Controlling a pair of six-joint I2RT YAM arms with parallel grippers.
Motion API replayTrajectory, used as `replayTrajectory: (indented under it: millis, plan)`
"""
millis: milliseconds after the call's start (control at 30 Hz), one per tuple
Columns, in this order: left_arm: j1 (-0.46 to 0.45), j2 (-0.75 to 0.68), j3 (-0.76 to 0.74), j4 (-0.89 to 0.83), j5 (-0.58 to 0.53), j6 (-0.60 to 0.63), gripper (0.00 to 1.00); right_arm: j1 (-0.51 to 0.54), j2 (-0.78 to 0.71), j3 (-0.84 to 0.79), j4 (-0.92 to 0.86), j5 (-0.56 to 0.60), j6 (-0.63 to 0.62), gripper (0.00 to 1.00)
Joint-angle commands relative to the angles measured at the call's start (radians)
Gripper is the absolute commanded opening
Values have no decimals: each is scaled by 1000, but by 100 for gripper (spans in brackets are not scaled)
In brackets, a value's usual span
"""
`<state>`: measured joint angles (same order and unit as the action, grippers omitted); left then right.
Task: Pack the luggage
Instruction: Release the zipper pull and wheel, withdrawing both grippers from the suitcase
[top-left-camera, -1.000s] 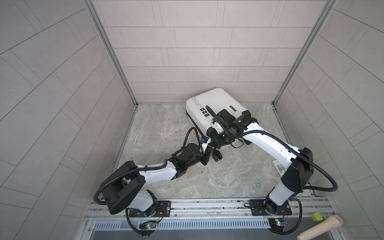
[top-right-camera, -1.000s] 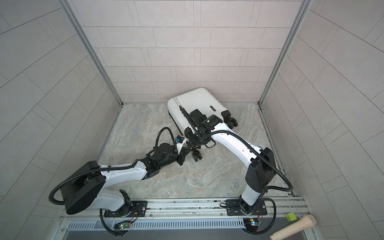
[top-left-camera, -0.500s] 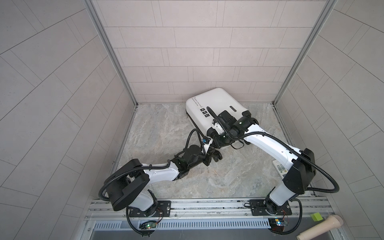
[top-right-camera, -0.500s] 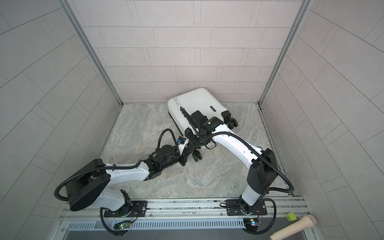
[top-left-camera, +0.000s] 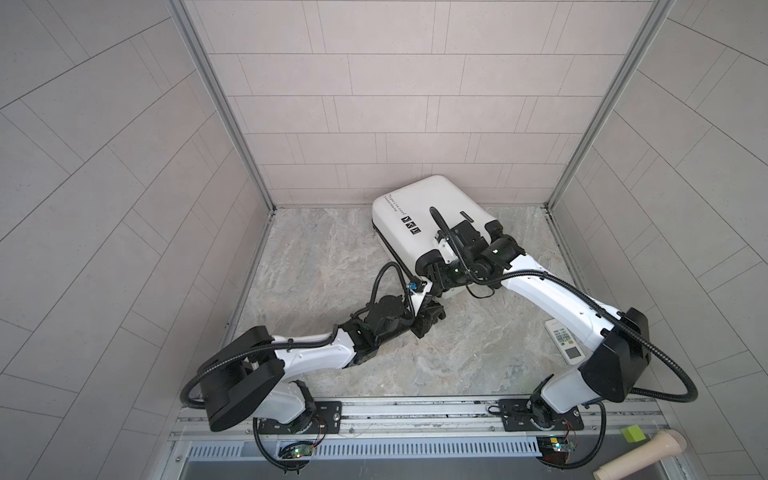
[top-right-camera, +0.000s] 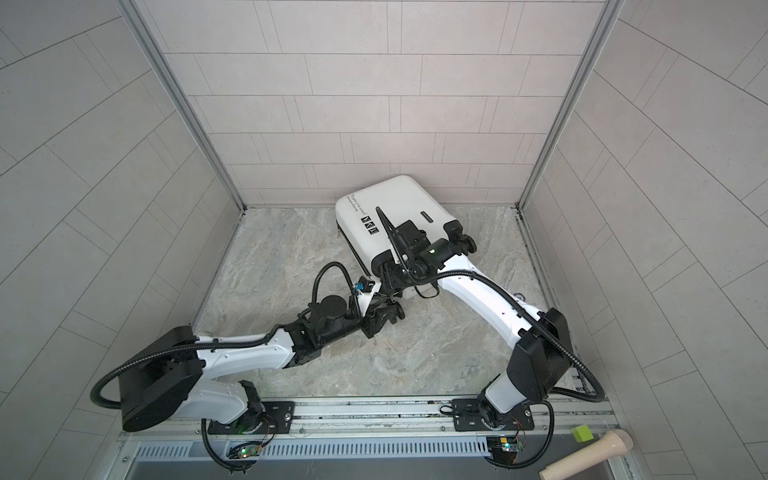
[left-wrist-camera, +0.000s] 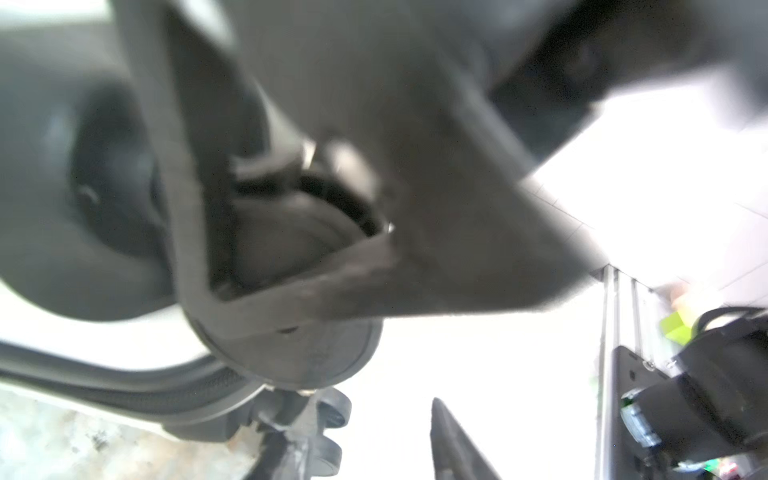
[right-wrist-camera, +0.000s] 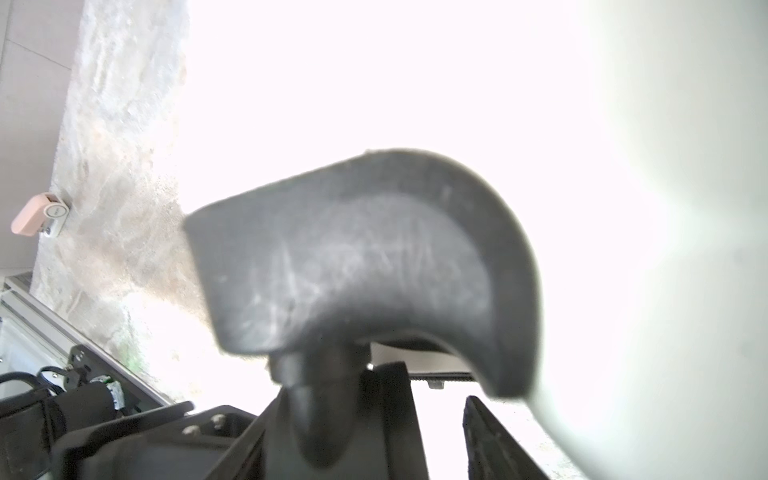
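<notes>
While the luggage (top-left-camera: 415, 216) lies shut, slanting away, your right gripper (top-left-camera: 438, 277) sits at its near wheel corner, left gripper (top-left-camera: 430, 321) just beside, both spread and empty.

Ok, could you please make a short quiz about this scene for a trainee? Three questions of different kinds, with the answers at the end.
1. True or false: the luggage lies open.
2. What lies beside the right arm? A) remote control B) cup C) book
3. Fill in: the left pincer and the right pincer are both at the luggage's ____ end.

Key: 1 false, it is closed; 2 A; 3 wheeled.
</notes>
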<state>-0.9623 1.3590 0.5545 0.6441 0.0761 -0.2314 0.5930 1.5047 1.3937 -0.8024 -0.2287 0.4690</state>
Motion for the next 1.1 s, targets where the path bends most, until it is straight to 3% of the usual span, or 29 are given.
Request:
replayTrajectory:
  millis: [0,300,333,400,533,600,833,1067]
  plan:
    - [2,-72,-1,-81,-60,11,56,-27,-81,-15,33,101,14,75]
    - [2,-300,33,-387,-228,-3,61,-103,-191,-91,37,108,-1,90]
    - [2,-329,48,-433,-251,2,62,-123,-209,-103,48,99,2,99]
    - [2,-378,74,-503,-285,18,63,-162,-240,-133,66,86,3,99]
    - [5,-448,126,-618,-410,-20,95,-273,-284,-180,95,-17,17,100]
    - [10,-463,159,-678,-456,-54,100,-318,-299,-193,101,-56,15,99]
    - [20,-415,312,-864,-407,-131,100,-409,-329,-245,119,-101,-9,84]
    - [20,-334,416,-1016,-331,-291,99,-537,-315,-246,105,-131,-30,91]
